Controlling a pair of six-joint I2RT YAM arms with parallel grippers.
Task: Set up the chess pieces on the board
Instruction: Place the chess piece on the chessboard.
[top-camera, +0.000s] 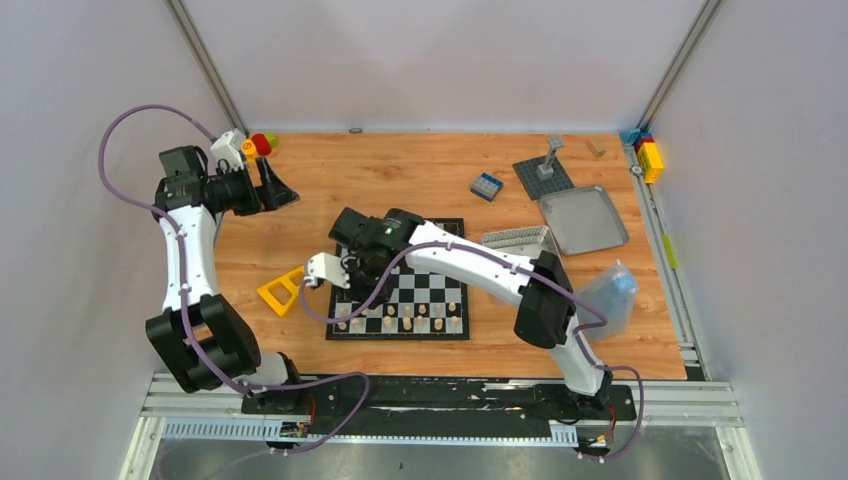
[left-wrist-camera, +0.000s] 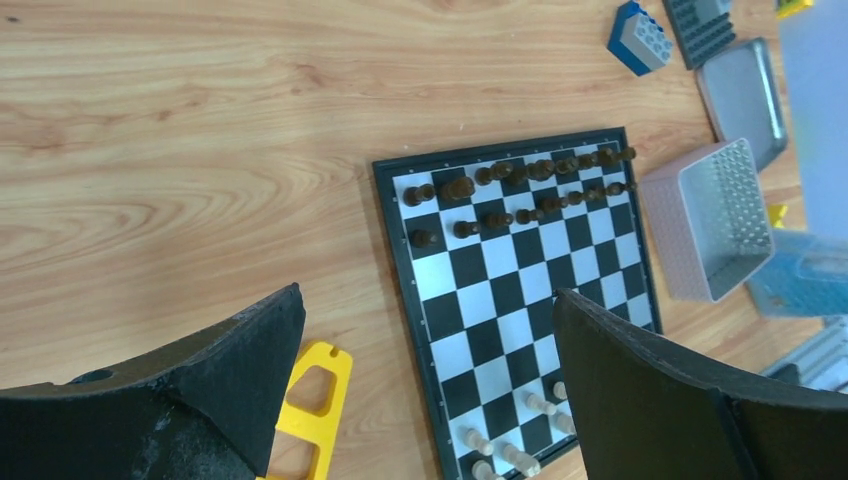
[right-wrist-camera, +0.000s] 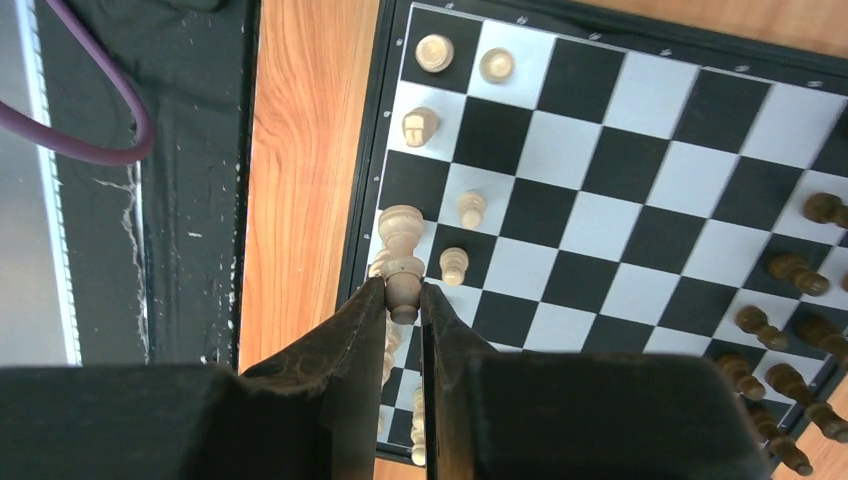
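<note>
right gripper (right-wrist-camera: 402, 292) clamped tight on a pale chess piece (right-wrist-camera: 400, 245) at the left edge of the board (right-wrist-camera: 585, 150); left gripper (left-wrist-camera: 428, 300) spread wide, holding nothing.

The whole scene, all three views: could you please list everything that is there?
board: one, black-and-white checks, table middle.
dark pieces: many, brown-black, two rows at the board's far side.
pale pieces: several, cream, board's near side.
held piece: one, cream, in the right pincer.
yellow frame: one, left of the board.
blue brick: one, beyond the board.
studded plate: one, grey, far right.
metal tin: one, silver, beside the plate.
perforated basket: one, pale, right of the board.
clear tub: one, bluish, right edge.
coloured bricks: a few, far right corner.
small items: red and yellow, count unclear, far left corner.
left pincer: open, empty, table's left.
right pincer: shut on the held piece, by the board's near edge.
</note>
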